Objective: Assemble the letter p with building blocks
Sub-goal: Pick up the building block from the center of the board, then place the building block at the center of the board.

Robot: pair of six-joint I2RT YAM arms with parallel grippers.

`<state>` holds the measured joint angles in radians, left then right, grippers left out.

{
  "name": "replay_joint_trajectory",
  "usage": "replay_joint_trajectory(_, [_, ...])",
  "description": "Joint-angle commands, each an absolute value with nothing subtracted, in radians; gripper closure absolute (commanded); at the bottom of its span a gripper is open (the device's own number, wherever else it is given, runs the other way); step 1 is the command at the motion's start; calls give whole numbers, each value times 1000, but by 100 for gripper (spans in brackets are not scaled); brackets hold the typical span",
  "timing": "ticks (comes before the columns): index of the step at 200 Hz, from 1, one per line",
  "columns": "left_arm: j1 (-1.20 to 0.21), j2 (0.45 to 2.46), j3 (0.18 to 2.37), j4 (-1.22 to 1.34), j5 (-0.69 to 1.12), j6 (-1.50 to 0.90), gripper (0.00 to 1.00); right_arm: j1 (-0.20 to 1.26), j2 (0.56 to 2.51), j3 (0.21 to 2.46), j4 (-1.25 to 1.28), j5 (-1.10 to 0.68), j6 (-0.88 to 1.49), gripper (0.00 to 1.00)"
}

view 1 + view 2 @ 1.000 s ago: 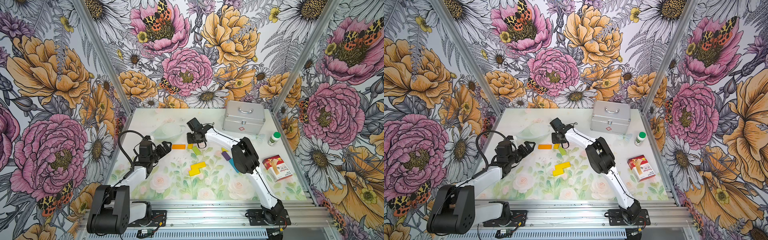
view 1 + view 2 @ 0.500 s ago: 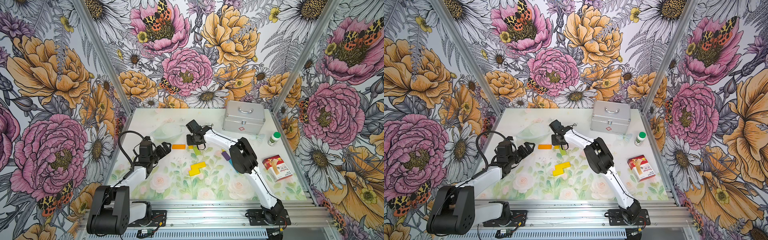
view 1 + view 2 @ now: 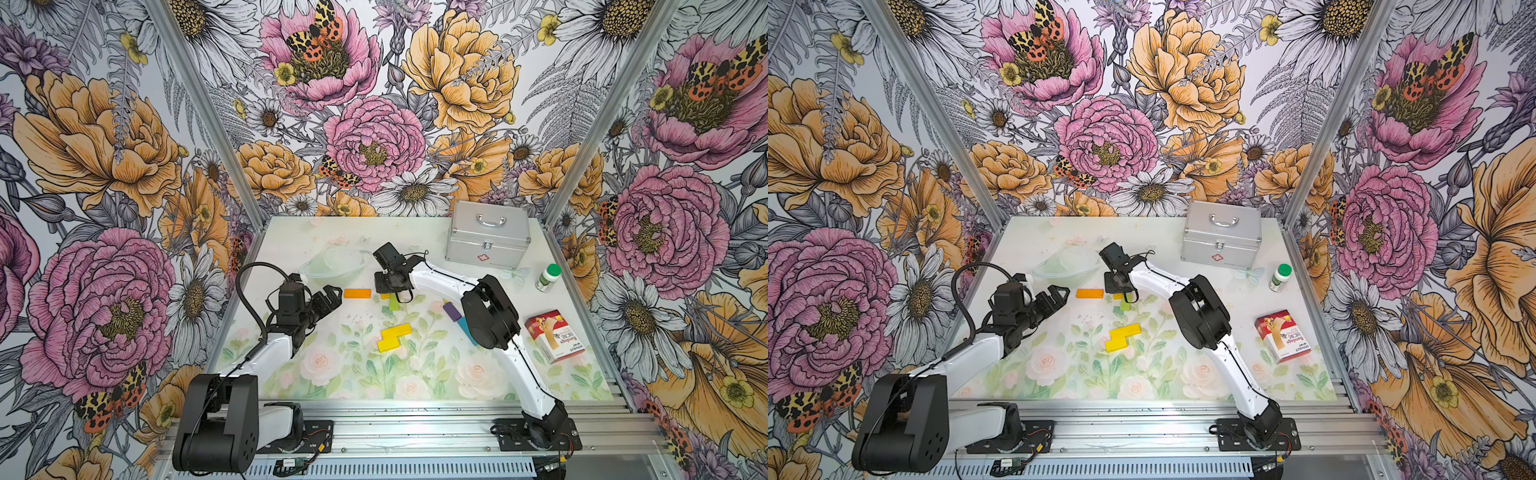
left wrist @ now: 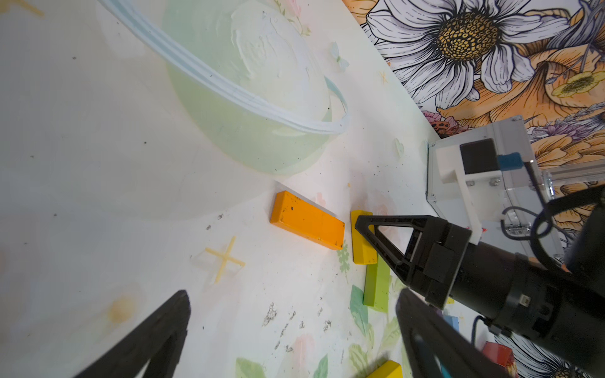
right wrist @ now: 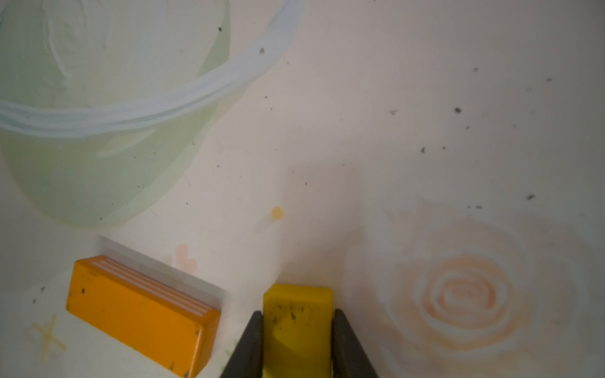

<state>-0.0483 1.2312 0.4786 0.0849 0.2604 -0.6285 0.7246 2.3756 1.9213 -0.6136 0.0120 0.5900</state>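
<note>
Flowered wallpaper (image 3: 374,137) covers all walls of the cell, and the table (image 3: 291,237) carries a pale rose-print mat. The building blocks lie spread in the middle. An orange block (image 3: 357,293) is near a translucent green bowl (image 4: 229,88), and a yellow block (image 5: 296,297) sits just beside its end at approx. a right angle. A green block (image 4: 376,284) seems to touch the yellow one's other end. Two other yellow blocks (image 3: 395,337) lie touching, nearer the front. A purple block (image 3: 452,311) and a light blue block (image 3: 464,330) are partly hidden by the right arm. No P is readable yet, so I judge the task is early. The right gripper (image 5: 298,315) has its jaws narrowed onto the yellow block, one finger against each long side. I cannot tell if the block is lifted off the mat. The left gripper (image 3: 331,296) hovers w/ jaws fully apart and nothing between them, close to the orange block's other end. Risks: the orange block is so near that a finger may knock it when the yellow block moves. The green block may be dragged along, as they seem to touch. The gripper comes in steeply, but if the fingers catch only a short part of the sides, the block can pivot or slip. The metal case (image 3: 488,237) is well apart, so prob. no danger there.
</note>
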Motion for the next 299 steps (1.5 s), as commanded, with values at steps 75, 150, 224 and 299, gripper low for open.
replay_joint_trajectory(75, [-62,1173,461,69,203,-612,1,787,2152,1726,-584,22,603,100])
replay_joint_trajectory(150, [-86,1171,434,67,175,-631,3,850,2181,1714,-515,-1,683,100])
replay_joint_trajectory(224, [-95,1138,413,68,172,-638,6,865,2278,1758,-495,52,748,95])
replay_joint_trajectory(299, [-160,1169,409,69,147,-638,10,865,2273,1721,-396,68,805,68])
